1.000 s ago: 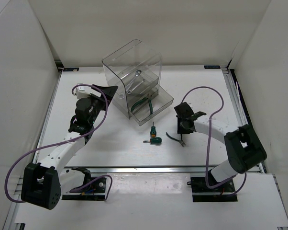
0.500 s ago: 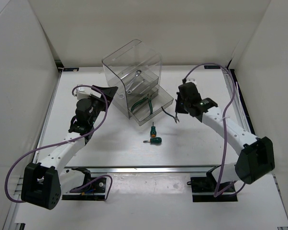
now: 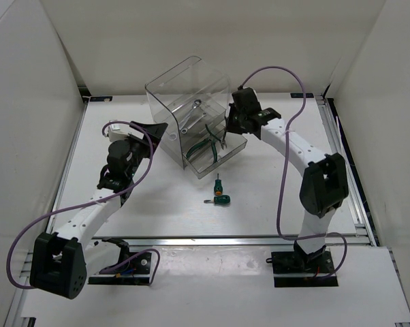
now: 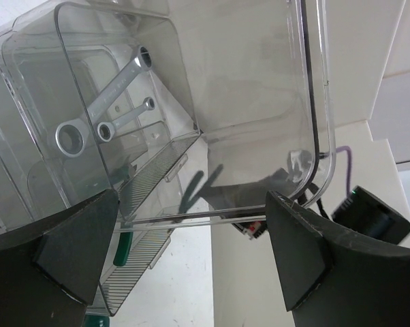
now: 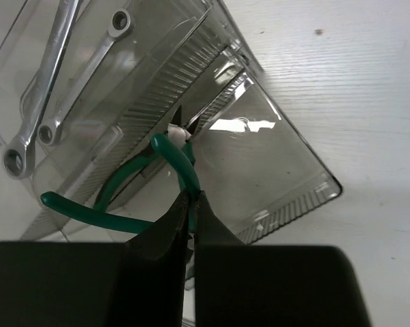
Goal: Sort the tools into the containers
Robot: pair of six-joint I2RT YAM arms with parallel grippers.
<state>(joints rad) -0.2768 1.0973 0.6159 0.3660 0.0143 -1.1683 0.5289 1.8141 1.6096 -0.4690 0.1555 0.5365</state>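
Note:
The clear organiser stands at the back centre with two drawers pulled out. Two silver wrenches lie in the upper drawer and also show in the right wrist view and the left wrist view. My right gripper is shut on a handle of green-handled pliers, held over the lower drawer. Another green-handled pair lies in that drawer. Two green screwdrivers lie on the table in front. My left gripper is open at the organiser's left side.
White walls enclose the table on three sides. Purple cables loop above both arms. In the left wrist view the organiser's clear lower edge runs between my open left fingers. A metal rail borders the table's near edge.
My right arm has swung from the table's front right up and left to the organiser, carrying the pliers over the lower drawer. The left arm has not moved.

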